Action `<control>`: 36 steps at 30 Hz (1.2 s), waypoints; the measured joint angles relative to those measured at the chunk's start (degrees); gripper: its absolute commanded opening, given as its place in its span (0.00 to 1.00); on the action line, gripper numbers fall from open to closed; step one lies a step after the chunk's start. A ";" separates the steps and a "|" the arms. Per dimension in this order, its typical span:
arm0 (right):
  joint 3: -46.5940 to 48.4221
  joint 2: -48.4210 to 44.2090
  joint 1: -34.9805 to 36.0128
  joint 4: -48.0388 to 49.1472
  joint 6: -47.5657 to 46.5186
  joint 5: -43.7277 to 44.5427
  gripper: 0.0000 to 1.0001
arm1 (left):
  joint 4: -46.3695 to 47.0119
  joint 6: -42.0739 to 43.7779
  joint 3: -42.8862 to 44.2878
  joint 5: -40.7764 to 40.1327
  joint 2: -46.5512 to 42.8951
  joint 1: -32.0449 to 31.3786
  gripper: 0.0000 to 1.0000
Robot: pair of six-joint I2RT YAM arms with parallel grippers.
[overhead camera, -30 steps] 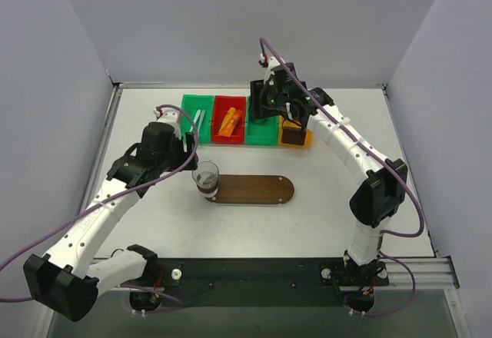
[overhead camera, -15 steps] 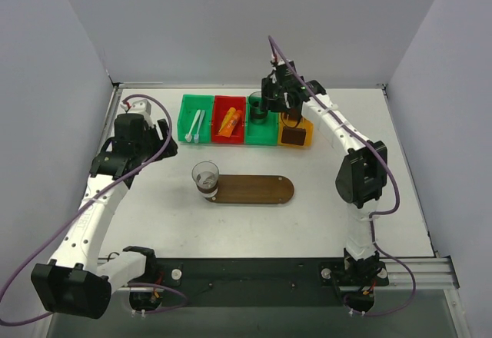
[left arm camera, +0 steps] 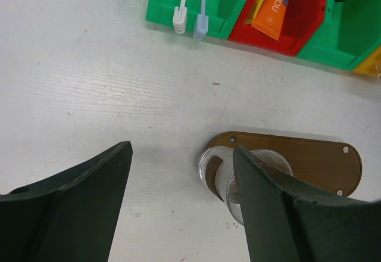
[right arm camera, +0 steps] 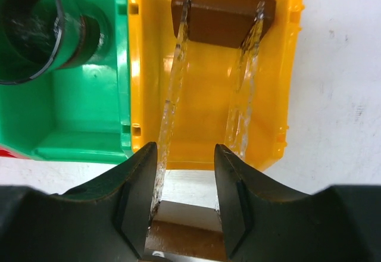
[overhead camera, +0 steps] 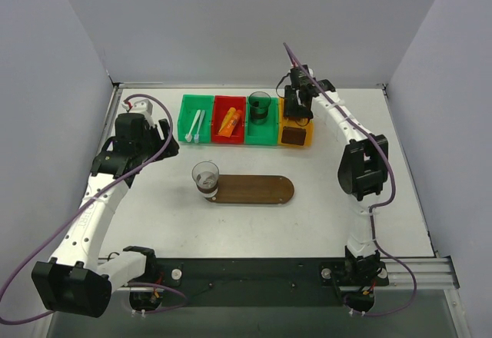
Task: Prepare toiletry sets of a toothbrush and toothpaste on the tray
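Left wrist view: left claw [left arm camera: 181, 155] gapes wide over the bench [left arm camera: 89, 83]; one tray [left arm camera: 309, 158] at 3 o'clock, two toothbrushes [left arm camera: 180, 18] at 12, two toothpaste tubes [left arm camera: 275, 6] at 1. Right claw [right arm camera: 186, 152], fingers narrowly apart, above one yellow bin [right arm camera: 208, 107].

We are keeping our left arm [overhead camera: 96, 200] bent, left gripper [left arm camera: 181, 152] spreading wide; our right arm [overhead camera: 361, 169] is reaching far forward, right gripper [right arm camera: 184, 153] pointing down, jaws narrowly parted.
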 measured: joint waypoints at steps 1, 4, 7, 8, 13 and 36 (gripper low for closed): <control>0.11 0.74 0.20 -0.50 -0.26 -0.07 0.38 | 0.04 -0.04 -0.02 0.07 0.02 0.00 0.79; 0.81 2.23 0.74 -0.87 -0.70 -0.20 0.38 | 0.26 -0.22 0.00 0.11 0.13 0.00 0.79; 1.57 3.63 1.18 -1.77 -1.36 -0.22 0.36 | 0.26 -0.57 -0.02 0.11 0.46 0.00 0.79; 2.08 4.09 1.25 -2.25 -1.60 -0.20 0.35 | 0.26 -0.59 0.00 0.13 0.57 0.00 0.79; 4.09 6.67 1.60 -3.48 -2.36 -0.09 0.13 | 0.26 -0.79 -0.02 0.11 0.68 0.02 0.79; 0.81 -5.03 -6.40 -8.13 -4.74 -19.41 0.00 | 0.28 -0.90 0.00 1.27 0.66 0.48 0.79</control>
